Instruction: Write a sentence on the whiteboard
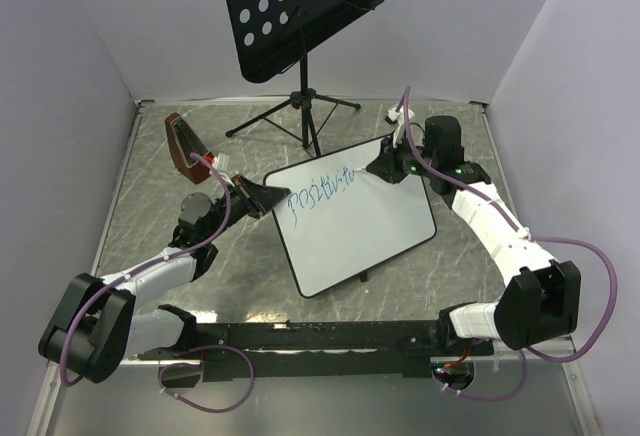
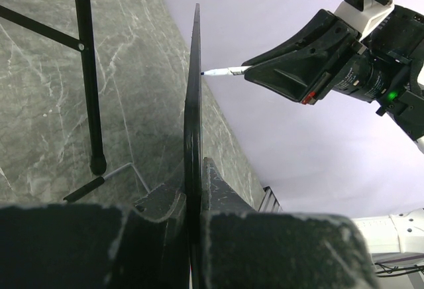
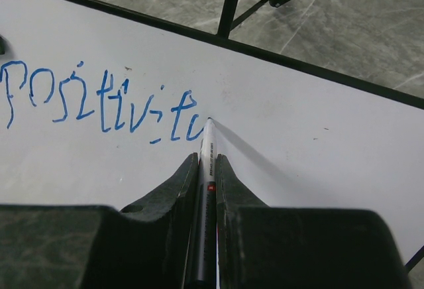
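left gripper (image 2: 196, 176) clamped on the whiteboard (image 1: 370, 231), edge pinched between both fingers, board edge-on from that wrist, stretching straight out ahead of it. can't tell how much of the board rests on the table (image 1: 140, 216)

right gripper (image 3: 207, 170) closed on a marker (image 3: 207, 144); it sticks out ahead between the fingers, tip touching the board

the sentence (image 3: 99, 107) is one blue line, roughly "positivit", ahead of the right fingertips and off to the left in that wrist's view, last letter just beside the tip

music stand (image 1: 300, 16) beyond both grippers, legs near the board's far edge
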Tool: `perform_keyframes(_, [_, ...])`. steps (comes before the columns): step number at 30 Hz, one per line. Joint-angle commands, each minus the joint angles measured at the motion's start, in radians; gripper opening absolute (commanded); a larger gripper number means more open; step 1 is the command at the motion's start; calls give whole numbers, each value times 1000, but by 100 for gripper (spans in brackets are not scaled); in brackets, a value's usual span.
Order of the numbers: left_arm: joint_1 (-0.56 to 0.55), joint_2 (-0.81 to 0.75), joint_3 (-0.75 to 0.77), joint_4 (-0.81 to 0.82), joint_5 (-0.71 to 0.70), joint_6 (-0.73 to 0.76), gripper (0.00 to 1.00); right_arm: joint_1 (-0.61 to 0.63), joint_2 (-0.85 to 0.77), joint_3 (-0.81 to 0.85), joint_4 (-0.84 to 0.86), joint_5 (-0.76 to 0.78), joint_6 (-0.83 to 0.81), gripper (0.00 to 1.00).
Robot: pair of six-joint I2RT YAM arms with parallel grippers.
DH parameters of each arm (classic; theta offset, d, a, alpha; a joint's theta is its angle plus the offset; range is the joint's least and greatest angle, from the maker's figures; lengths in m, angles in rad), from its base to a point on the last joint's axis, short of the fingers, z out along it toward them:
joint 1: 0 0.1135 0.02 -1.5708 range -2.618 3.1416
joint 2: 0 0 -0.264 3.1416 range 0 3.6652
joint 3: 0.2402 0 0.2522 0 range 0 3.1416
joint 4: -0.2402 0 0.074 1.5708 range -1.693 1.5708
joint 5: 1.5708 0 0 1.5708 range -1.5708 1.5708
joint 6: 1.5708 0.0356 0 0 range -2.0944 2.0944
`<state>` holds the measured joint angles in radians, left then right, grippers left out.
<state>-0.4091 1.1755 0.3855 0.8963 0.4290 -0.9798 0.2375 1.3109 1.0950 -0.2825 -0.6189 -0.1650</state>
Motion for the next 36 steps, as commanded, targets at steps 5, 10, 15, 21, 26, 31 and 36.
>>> perform_keyframes(5, [-5, -14, 18, 130, 36, 40, 1, -6, -59, -38, -15, -24, -31, 0])
perform_keyframes(10, [-7, -20, 18, 119, 33, 47, 1, -6, -73, -66, -29, -34, -37, 0])
perform_keyframes(15, [-7, -17, 18, 124, 34, 46, 1, -6, -90, -84, -46, -41, -45, 0])
perform_keyframes(21, [-5, -14, 19, 122, 34, 44, 1, -1, -95, -101, -70, -59, -53, 0])
perform_keyframes(26, [-5, -10, 24, 127, 34, 43, 1, 25, -96, -103, -70, -61, -44, 0])
perform_keyframes(31, [-7, -5, 27, 128, 34, 43, 1, 62, -94, -92, -63, -51, -28, 0])
perform_keyframes(36, [-7, 1, 29, 136, 37, 40, 1, 71, -78, -37, -52, -47, -7, 0])
